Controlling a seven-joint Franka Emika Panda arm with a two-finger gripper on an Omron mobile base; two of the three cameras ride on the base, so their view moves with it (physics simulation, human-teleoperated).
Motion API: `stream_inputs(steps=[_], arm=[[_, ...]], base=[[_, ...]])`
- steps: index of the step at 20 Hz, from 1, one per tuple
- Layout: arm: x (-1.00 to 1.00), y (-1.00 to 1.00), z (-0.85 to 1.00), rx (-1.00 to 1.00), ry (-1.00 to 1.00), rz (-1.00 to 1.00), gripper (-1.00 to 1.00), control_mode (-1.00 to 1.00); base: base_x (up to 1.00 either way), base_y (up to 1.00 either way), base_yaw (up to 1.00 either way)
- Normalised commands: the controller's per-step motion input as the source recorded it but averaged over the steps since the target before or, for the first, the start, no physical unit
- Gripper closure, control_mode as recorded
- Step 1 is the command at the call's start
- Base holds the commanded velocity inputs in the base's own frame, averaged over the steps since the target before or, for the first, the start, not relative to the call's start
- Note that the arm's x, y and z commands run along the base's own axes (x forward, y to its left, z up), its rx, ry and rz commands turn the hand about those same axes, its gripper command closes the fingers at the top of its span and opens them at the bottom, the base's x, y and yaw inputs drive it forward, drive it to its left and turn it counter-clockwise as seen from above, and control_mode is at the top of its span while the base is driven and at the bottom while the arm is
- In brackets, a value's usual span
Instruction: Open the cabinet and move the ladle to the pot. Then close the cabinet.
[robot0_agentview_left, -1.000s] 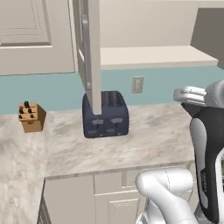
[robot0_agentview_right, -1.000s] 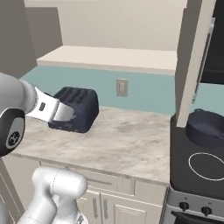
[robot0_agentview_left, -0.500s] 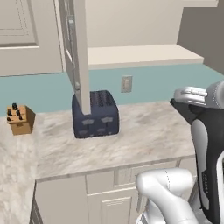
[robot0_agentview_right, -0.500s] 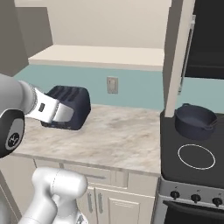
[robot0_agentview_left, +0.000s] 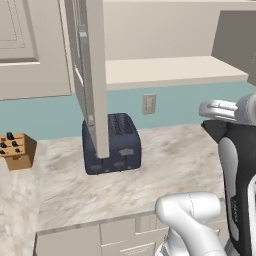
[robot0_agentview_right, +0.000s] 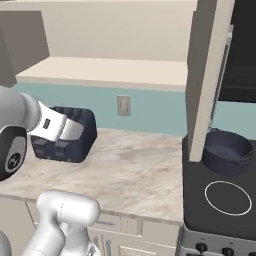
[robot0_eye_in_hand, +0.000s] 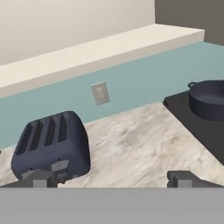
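The end effector (robot0_eye_in_hand: 111, 179) hangs with its jaws apart and empty above the bench (robot0_eye_in_hand: 144, 153), toaster (robot0_eye_in_hand: 50, 144) left, pot (robot0_eye_in_hand: 210, 99) on the stove (robot0_eye_in_hand: 205, 131) right.

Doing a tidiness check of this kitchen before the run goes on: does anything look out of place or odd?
One thing: a cabinet door stands swung wide open, its edge hanging out over the toaster and the counter. The pot sits upright on the stove, and the knife block is upright. No spills or damage show.

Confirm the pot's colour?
Dark blue-grey. The pot sits on the black stove; the right base view shows it best.
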Motion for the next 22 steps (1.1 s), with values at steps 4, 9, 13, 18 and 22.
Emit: stream_inputs(steps=[4,9,13,18,22], arm=[[0.0,0.0,0.0,0.0,0.0,0.0,-1.0,1.0],[0.0,0.0,0.0,0.0,0.0,0.0,-1.0,1.0],[0.0,0.0,0.0,0.0,0.0,0.0,-1.0,1.0],[0.0,0.0,0.0,0.0,0.0,0.0,-1.0,1.0],[0.0,0.0,0.0,0.0,0.0,0.0,-1.0,1.0]], base=[[1.0,-0.11,0.0],[0.98,-0.01,0.0],[0.81,-0.12,0.15],[0.7,-0.22,0.06],[0.36,-0.11,0.0]])
